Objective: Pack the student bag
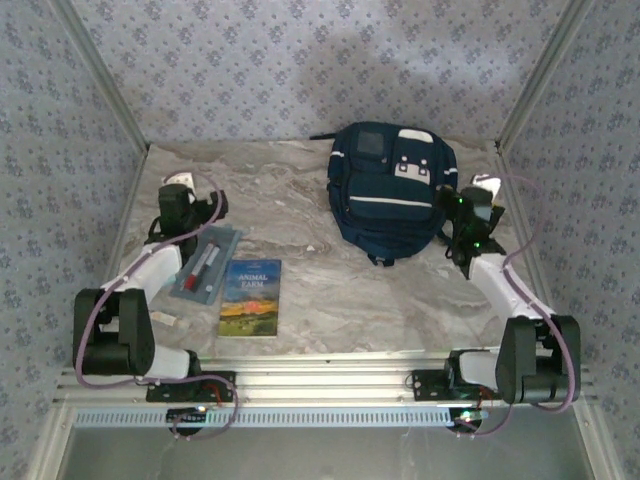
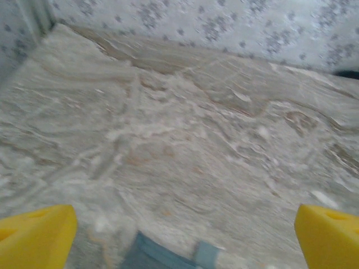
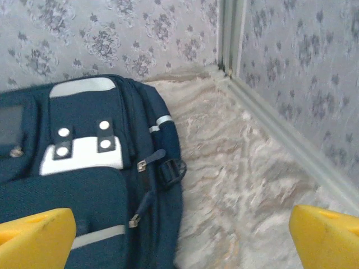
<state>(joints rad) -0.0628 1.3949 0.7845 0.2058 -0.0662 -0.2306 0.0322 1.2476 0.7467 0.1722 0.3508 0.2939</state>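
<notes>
Navy-blue fabric student bag (image 1: pixel 392 190), with white stripes, a grey square patch and a white-tabbed front pocket, lies flat and front up near the far right corner of the grey-veined, marble-patterned tabletop (image 1: pixel 300 215). The top view alone shows the near left part of the tabletop. There a paperback book (image 1: pixel 250 297) with a landscape cover reads "ANIMAL FARM". Just to its left is a clear flat pouch (image 1: pixel 206 265) holding pens, one with a red end.

The right wrist view adds detail of the bag's weave: four round white studs on the tab, dark zip pulls and a black strap buckle (image 3: pixel 173 170) at its right side. In that view the right gripper (image 3: pixel 182 235) stands with its yellow fingertips wide apart, beside the bag and holding nothing.

The left gripper (image 2: pixel 185 235) is likewise spread wide over bare tabletop. A blurred blue-grey edge (image 2: pixel 162 255) lies between its tips and cannot be identified.
</notes>
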